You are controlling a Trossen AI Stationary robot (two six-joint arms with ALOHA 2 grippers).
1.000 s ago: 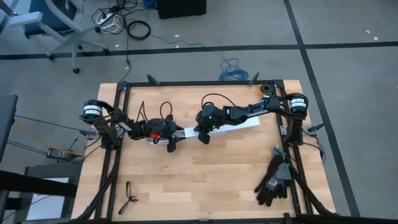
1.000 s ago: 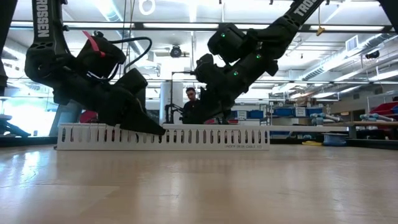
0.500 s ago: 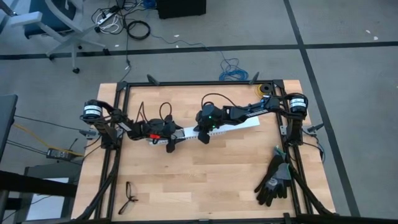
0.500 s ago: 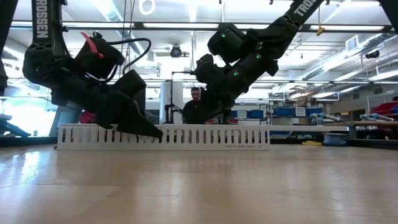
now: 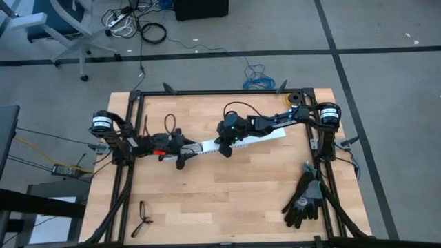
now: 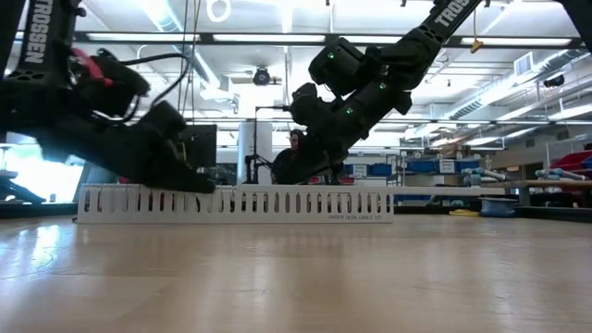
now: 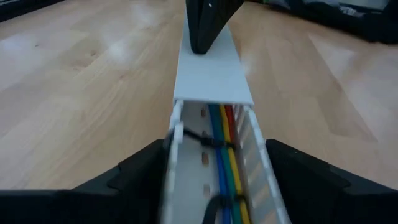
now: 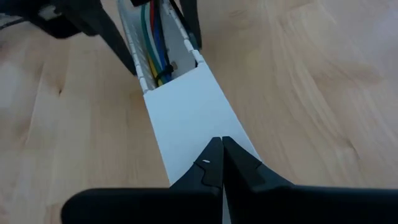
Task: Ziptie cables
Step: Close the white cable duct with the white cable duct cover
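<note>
Lying in channel: the cables run lengthwise inside the white slotted channel mid-table.
Left gripper: my fingers spread wide, straddling the channel's open end.
Right gripper: my fingertips pressed together, tips on the white cover.
Arms: both stretched low toward the table's middle.
Hidden: the cables' far stretch, under the cover.

A robotics lab or workshop. A wooden table in a black frame stands on a hard grey floor with loose floor cables and an office chair. Behind it are ceiling strip lights and shelves of blue bins.
</note>
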